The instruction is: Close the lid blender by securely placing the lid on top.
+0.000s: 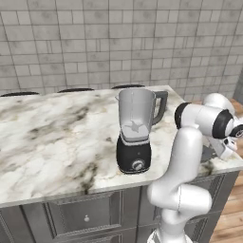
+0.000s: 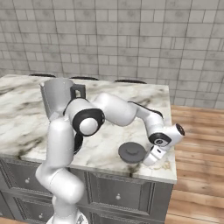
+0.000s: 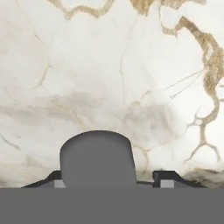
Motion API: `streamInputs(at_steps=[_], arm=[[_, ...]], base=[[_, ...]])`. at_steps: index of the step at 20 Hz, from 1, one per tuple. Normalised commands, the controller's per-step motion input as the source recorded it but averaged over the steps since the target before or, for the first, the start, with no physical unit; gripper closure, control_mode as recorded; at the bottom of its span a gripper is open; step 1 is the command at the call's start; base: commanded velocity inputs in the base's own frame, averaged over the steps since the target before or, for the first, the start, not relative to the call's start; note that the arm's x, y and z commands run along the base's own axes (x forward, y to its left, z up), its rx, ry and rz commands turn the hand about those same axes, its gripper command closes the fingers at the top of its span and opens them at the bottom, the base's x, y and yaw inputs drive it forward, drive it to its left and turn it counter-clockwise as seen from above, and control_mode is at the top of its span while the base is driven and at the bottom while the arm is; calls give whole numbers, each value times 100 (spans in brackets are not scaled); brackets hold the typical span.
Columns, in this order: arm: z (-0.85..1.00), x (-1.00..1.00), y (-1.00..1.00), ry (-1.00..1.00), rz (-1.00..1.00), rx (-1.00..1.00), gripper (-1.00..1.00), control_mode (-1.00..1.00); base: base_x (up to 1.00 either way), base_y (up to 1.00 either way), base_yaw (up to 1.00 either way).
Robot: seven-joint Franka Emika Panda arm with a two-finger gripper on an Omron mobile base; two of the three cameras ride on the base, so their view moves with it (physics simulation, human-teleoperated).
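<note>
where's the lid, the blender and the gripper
lid [image 2: 132, 152], right base view, flat top near its knob
blender [image 1: 136, 115], left base view, on the jar wall
gripper [image 2: 151, 161], right base view, at the fingertips beside the lid

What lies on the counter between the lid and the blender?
Only bare marble counter lies between the lid and the blender in the right base view, though the arm's white links cross in front of that stretch.

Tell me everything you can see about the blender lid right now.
The lid is a dark grey, matte round disc with a raised centre knob. It lies flat on the marble counter near its front edge, well apart from the blender. The gripper is down beside it, fingertips flanking the knob; a firm grasp can't be confirmed.
</note>
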Motion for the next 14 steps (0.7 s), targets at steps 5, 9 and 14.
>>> streamInputs(at_steps=[5, 9, 14], arm=[[-1, -2, 18, -5, -7, 0, 100, -100], [27, -2, 5, -2, -9, 1, 100, -100], [4, -22, 6, -7, -9, 4, 100, -100]], base=[[0, 0, 0], [0, 0, 0], [0, 0, 0]])
